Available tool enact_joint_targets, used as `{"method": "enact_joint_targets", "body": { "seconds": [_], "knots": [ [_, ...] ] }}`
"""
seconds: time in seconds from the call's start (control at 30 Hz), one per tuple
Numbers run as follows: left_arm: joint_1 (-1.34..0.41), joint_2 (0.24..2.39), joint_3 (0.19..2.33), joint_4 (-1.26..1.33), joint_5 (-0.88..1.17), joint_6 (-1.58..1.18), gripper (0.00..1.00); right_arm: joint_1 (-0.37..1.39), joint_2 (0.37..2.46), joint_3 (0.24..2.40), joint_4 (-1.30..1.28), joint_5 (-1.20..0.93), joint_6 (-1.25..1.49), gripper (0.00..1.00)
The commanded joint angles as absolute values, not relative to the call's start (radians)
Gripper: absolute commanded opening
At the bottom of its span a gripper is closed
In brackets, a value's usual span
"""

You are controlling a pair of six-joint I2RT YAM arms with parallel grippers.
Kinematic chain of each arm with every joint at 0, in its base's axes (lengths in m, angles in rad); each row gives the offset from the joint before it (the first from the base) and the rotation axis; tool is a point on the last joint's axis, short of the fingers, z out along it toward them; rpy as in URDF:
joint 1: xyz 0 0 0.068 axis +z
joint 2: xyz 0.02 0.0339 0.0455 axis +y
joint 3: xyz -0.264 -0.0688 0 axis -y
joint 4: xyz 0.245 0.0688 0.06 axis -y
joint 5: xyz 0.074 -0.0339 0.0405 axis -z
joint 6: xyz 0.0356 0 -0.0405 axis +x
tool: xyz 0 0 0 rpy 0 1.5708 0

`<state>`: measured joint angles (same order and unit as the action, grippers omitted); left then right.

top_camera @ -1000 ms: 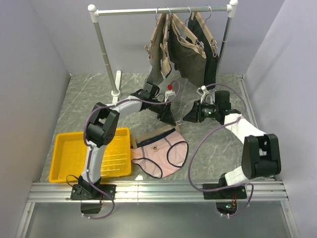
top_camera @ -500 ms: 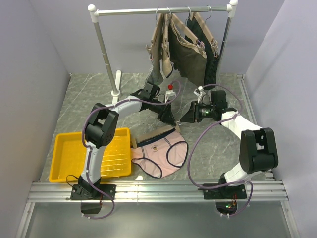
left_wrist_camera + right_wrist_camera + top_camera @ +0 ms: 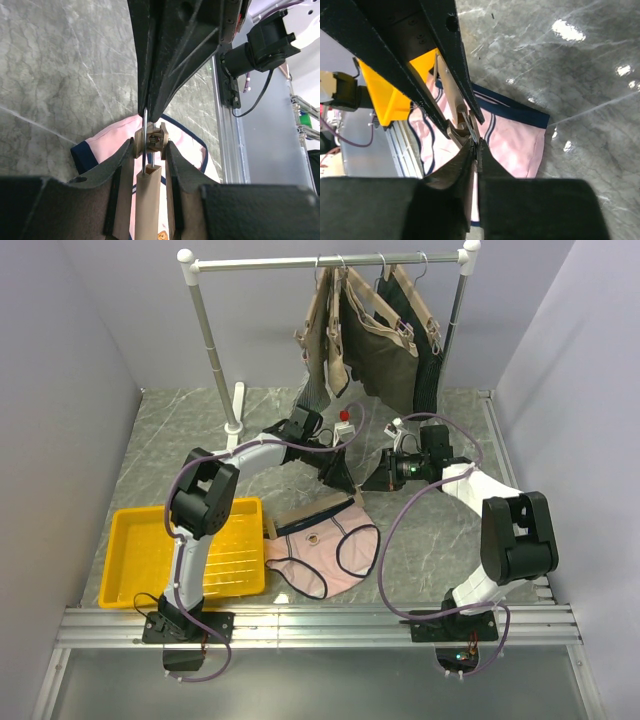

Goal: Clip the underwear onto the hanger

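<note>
Left gripper (image 3: 149, 145): fingers closed against both sides of the hanger (image 3: 147, 197), holding its tan bar; the tips reach up to the end clip (image 3: 150, 139).
Right gripper (image 3: 476, 148): jaws drawn almost fully together, a thin slit between them; the tips pinch the metal of the same clip from the opposite side.
Hanger: angled low over the table between the two grippers, its bar running along the waistband edge of the underwear (image 3: 325, 550).
Underwear: pale pink with navy edging, spread flat on the table in front of both grippers, waistband toward the rear, leg holes toward the arm bases; its left edge lies just beside the yellow tray (image 3: 150, 550).
Yellow tray: shallow, ribbed floor, on the table's left near corner beside the left arm's base.
Table (image 3: 450, 540): grey marbled surface with pale veins and glints of light in the right wrist view.
Near edge: an aluminium rail (image 3: 320, 625) carrying both arm bases.
Rack (image 3: 212, 350): white uprights and a silver crossbar at the back of the table, with dark olive garments (image 3: 385, 350) hanging on tan hangers toward its right end.
Walls (image 3: 80, 340): plain pale lilac panels on the left, back and right.
</note>
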<state>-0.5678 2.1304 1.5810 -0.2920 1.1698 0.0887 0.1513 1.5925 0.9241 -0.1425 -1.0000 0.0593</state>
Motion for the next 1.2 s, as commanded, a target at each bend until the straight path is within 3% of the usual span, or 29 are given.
{"method": "enact_joint_targets", "body": {
  "seconds": [0.0, 0.07, 0.1, 0.27, 0.5, 0.73, 0.93, 1.17],
  "knots": [
    [-0.575, 2.068, 1.58, -0.242, 1.2, 0.092, 0.06, 0.16, 1.595, 0.96, -0.132, -1.048, 0.038, 0.03],
    [-0.574, 2.066, 1.583, -0.256, 1.198, 0.103, 0.16, 0.158, 1.589, 0.956, -0.126, -1.065, 0.025, 0.0],
    [-0.575, 2.068, 1.588, -0.265, 1.2, 0.109, 0.26, 0.158, 1.58, 0.95, -0.126, -1.068, 0.015, 0.0],
    [-0.574, 2.063, 1.589, -0.272, 1.184, 0.117, 0.46, 0.161, 1.562, 0.946, -0.141, -1.081, -0.034, 0.0],
    [-0.577, 2.075, 1.605, -0.253, 1.173, 0.086, 0.57, 0.163, 1.551, 0.95, -0.167, -1.092, -0.064, 0.0],
    [-0.595, 2.088, 1.62, -0.291, 1.155, 0.12, 0.6, 0.163, 1.545, 0.95, -0.169, -1.098, -0.06, 0.0],
    [-0.603, 2.102, 1.635, -0.324, 1.157, 0.138, 0.55, 0.166, 1.539, 0.948, -0.166, -1.098, -0.058, 0.0],
    [-0.601, 2.1, 1.629, -0.287, 1.175, 0.114, 0.05, 0.164, 1.539, 0.945, -0.187, -1.095, -0.077, 0.0]
  ]
}}
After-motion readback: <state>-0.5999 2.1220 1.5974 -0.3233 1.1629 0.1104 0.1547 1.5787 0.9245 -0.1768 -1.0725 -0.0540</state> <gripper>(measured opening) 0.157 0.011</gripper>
